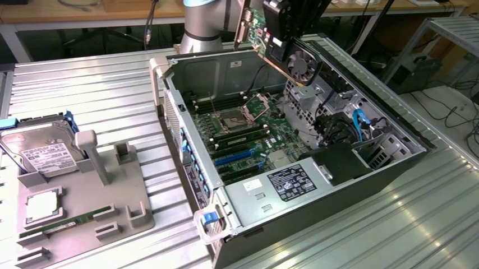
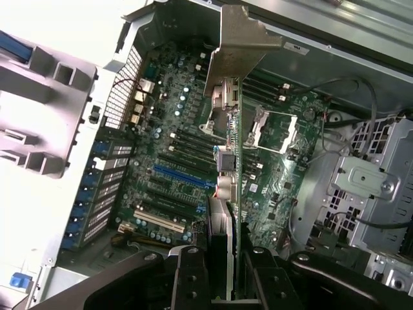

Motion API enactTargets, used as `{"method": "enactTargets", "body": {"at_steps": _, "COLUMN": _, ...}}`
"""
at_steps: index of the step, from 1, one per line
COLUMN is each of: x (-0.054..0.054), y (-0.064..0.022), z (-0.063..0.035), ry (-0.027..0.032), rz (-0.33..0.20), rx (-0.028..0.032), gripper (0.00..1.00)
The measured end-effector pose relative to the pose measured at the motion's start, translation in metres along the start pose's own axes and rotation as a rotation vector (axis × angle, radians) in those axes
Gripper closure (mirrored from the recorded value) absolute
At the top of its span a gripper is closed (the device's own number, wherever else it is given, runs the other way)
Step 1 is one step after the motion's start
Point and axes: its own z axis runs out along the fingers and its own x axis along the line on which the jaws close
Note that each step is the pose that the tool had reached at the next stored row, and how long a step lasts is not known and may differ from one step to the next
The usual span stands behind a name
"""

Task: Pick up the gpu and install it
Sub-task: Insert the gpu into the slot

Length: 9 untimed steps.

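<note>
The gpu (image 1: 279, 42) hangs tilted above the far end of the open computer case (image 1: 396, 162). Its round fan (image 1: 302, 61) faces the exterior view's right, and its green board and silver bracket (image 1: 241, 25) sit on the left. My gripper (image 1: 283, 17) is shut on its upper part. In the wrist view the gpu (image 2: 236, 161) is edge-on between my black fingers (image 2: 192, 278), with the bracket (image 2: 242, 45) leading over the motherboard (image 2: 168, 148). My gripper (image 2: 226, 281) clamps the card. The blue slot (image 2: 182, 175) lies beside and below the card.
The case stands open with the motherboard (image 1: 239, 129), a power supply (image 1: 288, 182) and a drive cage with cables (image 1: 351, 129) inside. On the exterior view's left, a grey fixture (image 1: 97, 190) holds a hard drive (image 1: 41, 148), a processor (image 1: 42, 204) and a memory stick (image 1: 67, 221).
</note>
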Motion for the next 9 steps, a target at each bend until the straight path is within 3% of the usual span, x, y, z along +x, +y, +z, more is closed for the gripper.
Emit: {"method": "enactTargets", "body": {"at_steps": 9, "x": 0.0001, "y": -0.0001, "z": 0.0, "ry": 0.0004, "rz": -0.032, "rx": -0.0031, "gripper": 0.73}}
